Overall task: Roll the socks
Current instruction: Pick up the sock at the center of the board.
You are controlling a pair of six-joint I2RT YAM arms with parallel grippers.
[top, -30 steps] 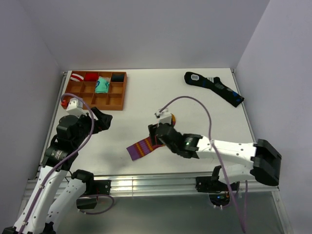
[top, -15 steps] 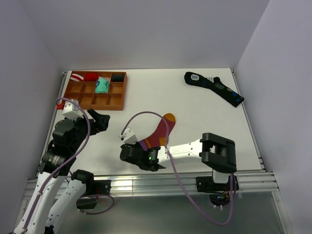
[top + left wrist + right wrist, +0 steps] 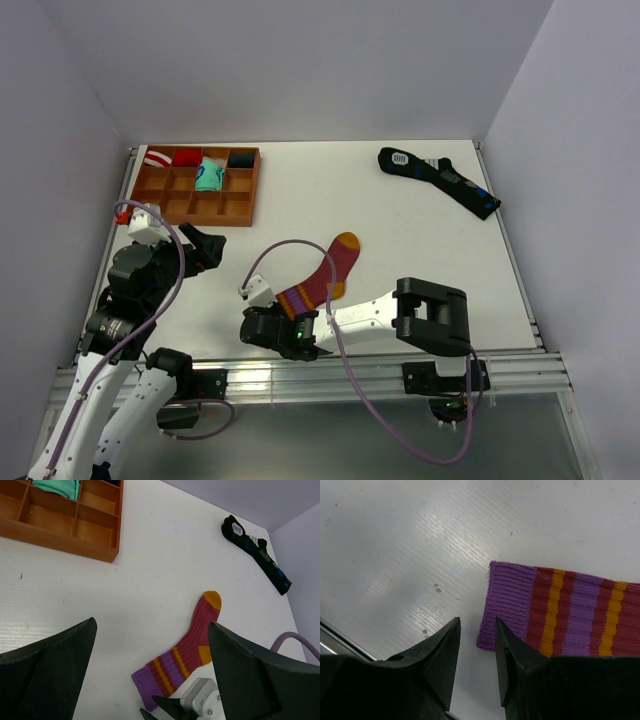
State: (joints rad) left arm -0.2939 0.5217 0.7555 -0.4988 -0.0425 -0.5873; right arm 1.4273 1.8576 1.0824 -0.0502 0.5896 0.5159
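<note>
The maroon sock (image 3: 328,274) with orange toe and heel lies flat near the table's front middle, its purple striped cuff toward the near left. It also shows in the left wrist view (image 3: 192,647) and the right wrist view (image 3: 565,615). My right gripper (image 3: 258,326) is low over the table at the cuff's end (image 3: 507,600). Its jaws stand a little apart and hold nothing, and the right fingertip (image 3: 501,630) is just beside the cuff's corner. My left gripper (image 3: 207,246) hangs wide open and empty, left of the sock and above the table.
A wooden compartment tray (image 3: 243,208) with small rolled bundles stands at the back left. A long black sock with blue marks (image 3: 440,180) lies at the back right. The metal rail of the table's near edge (image 3: 330,370) is close in front of my right gripper.
My right arm has swung left and folded back, taking its gripper from over the sock's leg to the cuff end by the front edge. My left gripper has barely moved.
</note>
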